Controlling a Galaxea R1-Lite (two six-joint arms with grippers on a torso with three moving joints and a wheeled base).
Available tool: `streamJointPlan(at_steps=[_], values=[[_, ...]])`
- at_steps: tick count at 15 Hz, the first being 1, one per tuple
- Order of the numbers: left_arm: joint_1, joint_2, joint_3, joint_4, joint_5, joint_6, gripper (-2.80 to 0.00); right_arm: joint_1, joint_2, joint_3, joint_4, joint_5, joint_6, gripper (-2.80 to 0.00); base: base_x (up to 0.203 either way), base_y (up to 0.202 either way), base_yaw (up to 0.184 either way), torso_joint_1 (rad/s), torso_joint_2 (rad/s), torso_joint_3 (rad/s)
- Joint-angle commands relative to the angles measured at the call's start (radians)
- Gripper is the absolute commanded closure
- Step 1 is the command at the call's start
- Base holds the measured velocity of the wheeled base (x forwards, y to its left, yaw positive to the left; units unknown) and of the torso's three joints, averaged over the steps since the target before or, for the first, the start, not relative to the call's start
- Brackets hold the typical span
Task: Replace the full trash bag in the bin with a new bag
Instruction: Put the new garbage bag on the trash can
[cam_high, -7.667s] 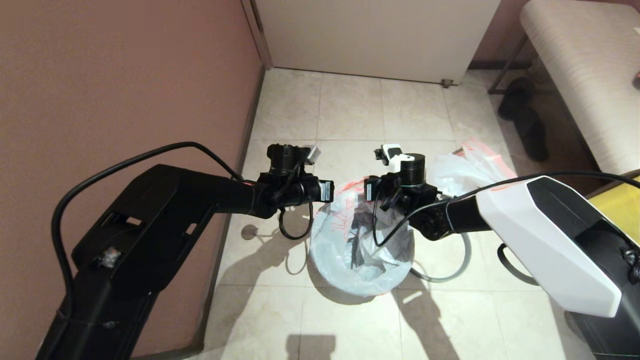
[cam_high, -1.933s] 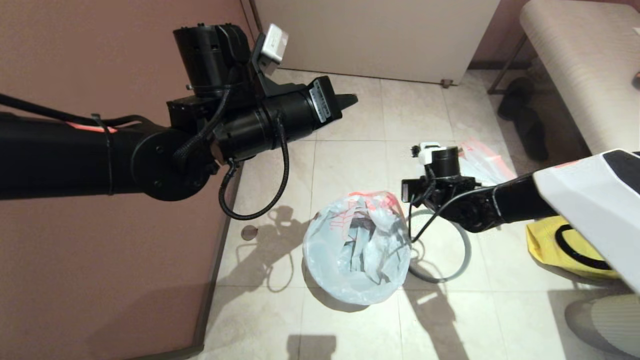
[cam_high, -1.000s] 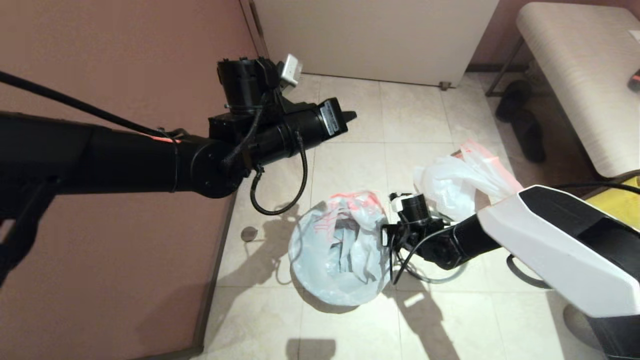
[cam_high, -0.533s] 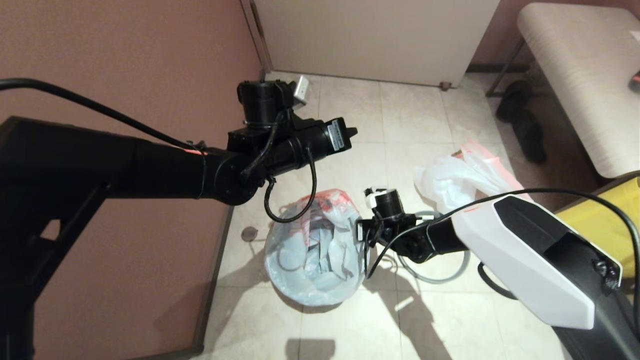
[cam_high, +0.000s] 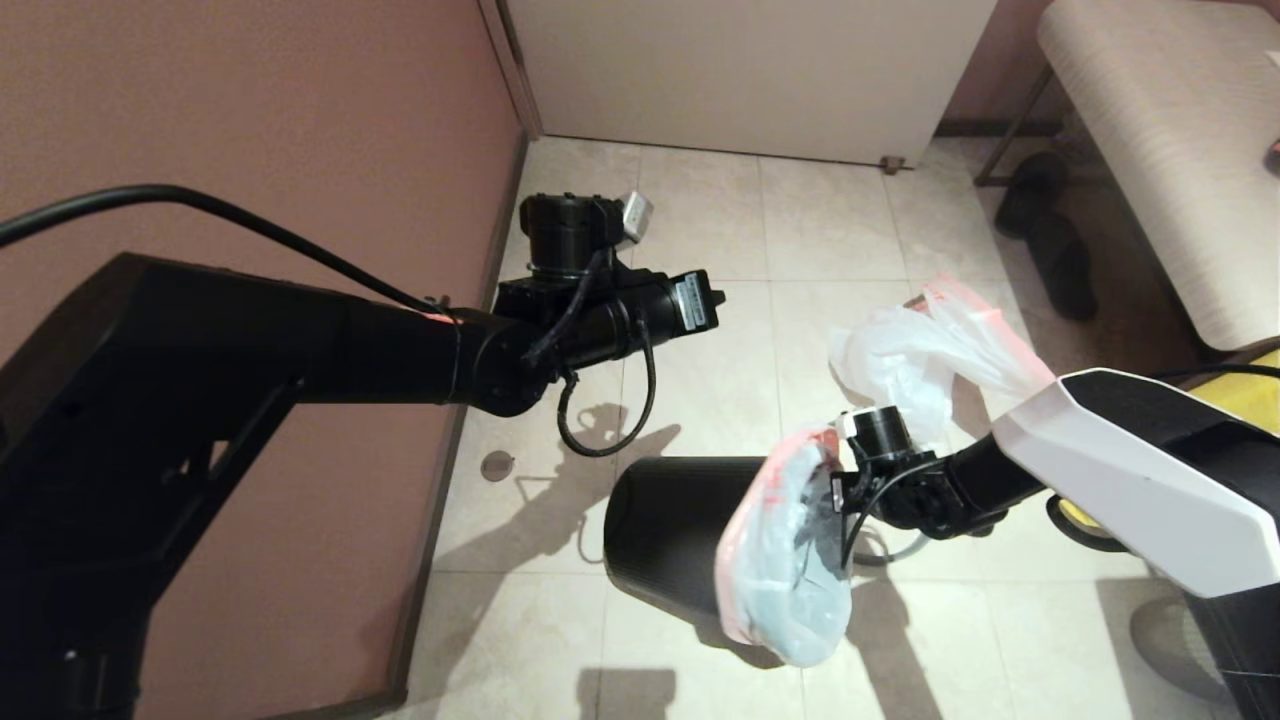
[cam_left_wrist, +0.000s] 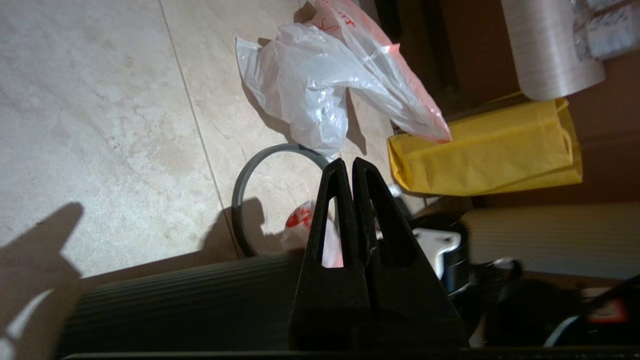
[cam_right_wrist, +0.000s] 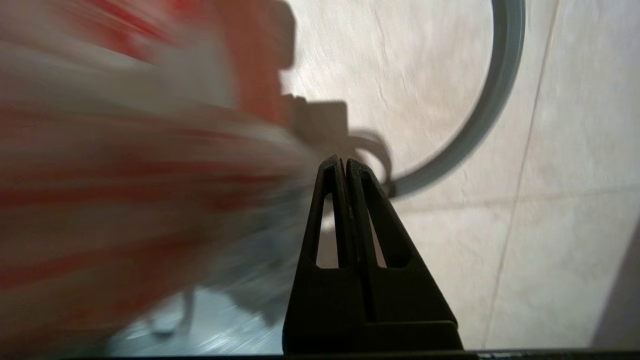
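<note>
The bin (cam_high: 665, 530) is lying tipped on its side on the tiled floor (cam_high: 700, 240), mouth facing right, the full trash bag (cam_high: 790, 570) bulging from it. The right gripper (cam_right_wrist: 342, 162) is sitting at the bag's edge, jaws closed, no hold visible. The grey ring (cam_left_wrist: 250, 185) is lying just beside it, the new bag (cam_high: 925, 345) beyond. The left gripper (cam_left_wrist: 352, 165) is hovering above, closed, empty.

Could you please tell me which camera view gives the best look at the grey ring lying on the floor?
The left wrist view: most of the grey ring shows flat on the tiles, beside the new bag. The right wrist view gives only one close arc of it. In the head view the right arm and the full trash bag hide nearly all of it.
</note>
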Motion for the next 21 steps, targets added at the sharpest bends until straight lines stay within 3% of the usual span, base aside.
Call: streamJointPlan(at_steps=[1,3,5,11,17,21], values=[[-0.011,0.038,-0.012,-0.005,0.038,0.049,0.0,0.007,-0.082,-0.002,-0.004,0.005,0.004,0.0,0.0,0.0,0.0,0.0,0.0,0.0],[-0.038,0.064,-0.017,-0.009,0.12,0.086,0.0,0.057,-0.108,0.012,-0.001,0.011,0.016,0.0,0.0,0.0,0.0,0.0,0.0,0.0],[-0.06,0.079,-0.016,-0.008,0.149,0.104,0.0,0.099,-0.13,0.019,0.002,0.016,0.076,0.0,0.0,0.0,0.0,0.0,0.0,0.0],[-0.036,0.061,-0.027,-0.003,0.146,0.103,0.0,0.217,-0.18,0.099,0.073,0.07,0.098,0.0,0.0,0.0,0.0,0.0,0.0,0.0],[-0.025,0.045,-0.039,0.015,0.148,0.103,0.0,0.304,-0.214,0.147,0.264,0.075,-0.003,0.0,0.0,0.0,0.0,0.0,0.0,0.0],[-0.027,0.042,-0.037,0.015,0.148,0.101,0.0,0.345,-0.205,0.161,0.276,0.126,-0.002,0.0,0.0,0.0,0.0,0.0,0.0,0.0]])
